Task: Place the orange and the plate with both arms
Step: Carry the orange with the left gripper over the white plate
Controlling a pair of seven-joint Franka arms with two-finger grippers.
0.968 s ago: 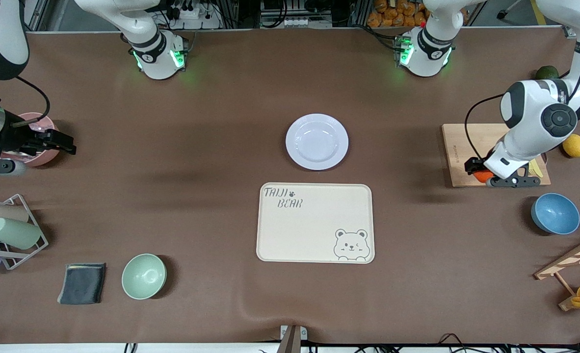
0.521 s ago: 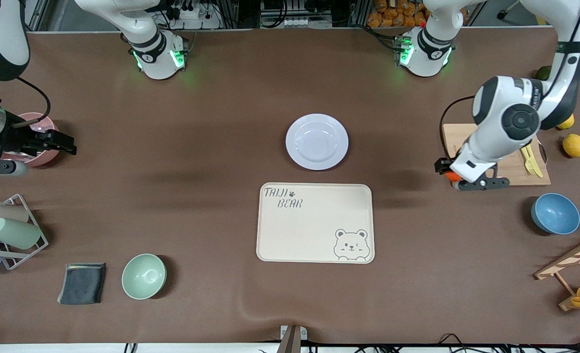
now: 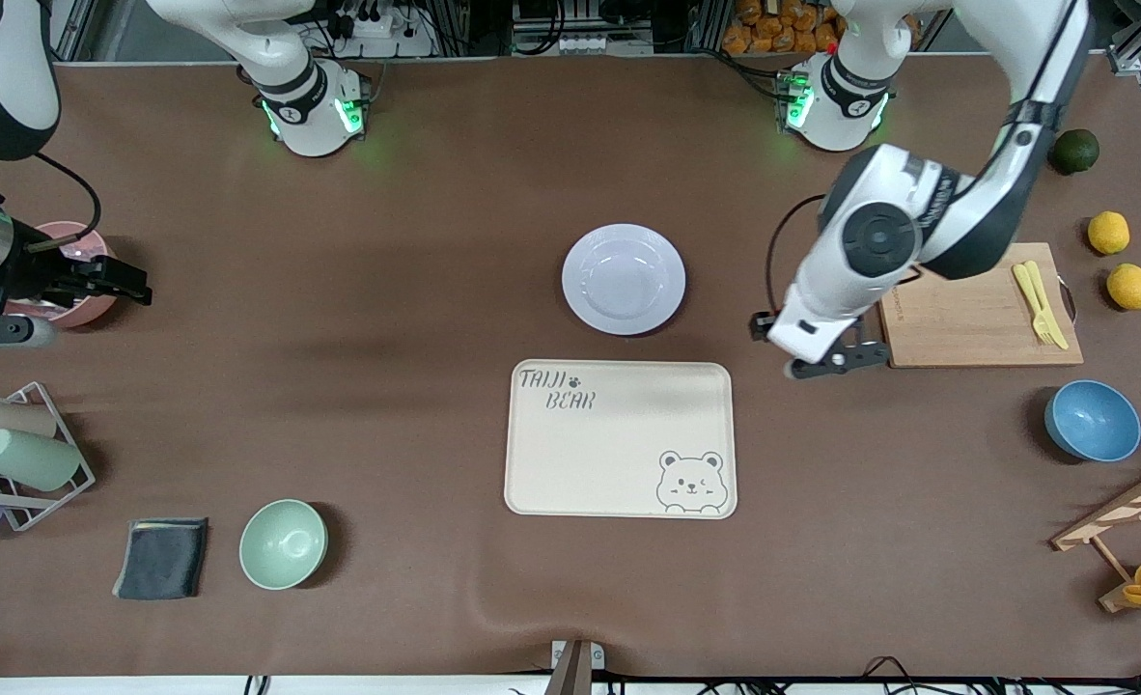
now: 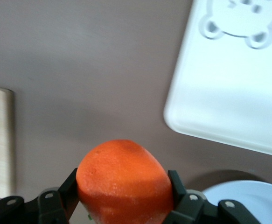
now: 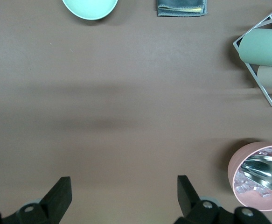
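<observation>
Between the wooden cutting board (image 3: 981, 307) and the plate (image 3: 624, 279), the left gripper (image 3: 815, 355) hangs in the air with the orange (image 4: 125, 183) clamped between its fingers (image 4: 66, 187); a second ago it was well over the board, and half a second ago over the board's edge nearest the plate, so the arm is sweeping steadily toward the plate with the fruit. That suggests the carry is well under way and the drop onto the plate is probably the next step, with the plate itself lying untouched on the table, just farther from the front camera than the bear-printed tray (image 3: 619, 439). From the front view the orange cannot be seen at all, hidden under the wrist; only the left wrist view shows it, filling the jaws, with the tray's corner and a sliver of the plate's rim (image 4: 247, 198) close by. The right gripper (image 3: 117, 280) waits near the pink bowl (image 3: 73, 275), well apart from the plate, as it did a second ago; the right wrist view shows its fingers (image 5: 60, 192) spread wide and holding nothing, over bare brown table (image 5: 126, 116), with the pink bowl beside them.
</observation>
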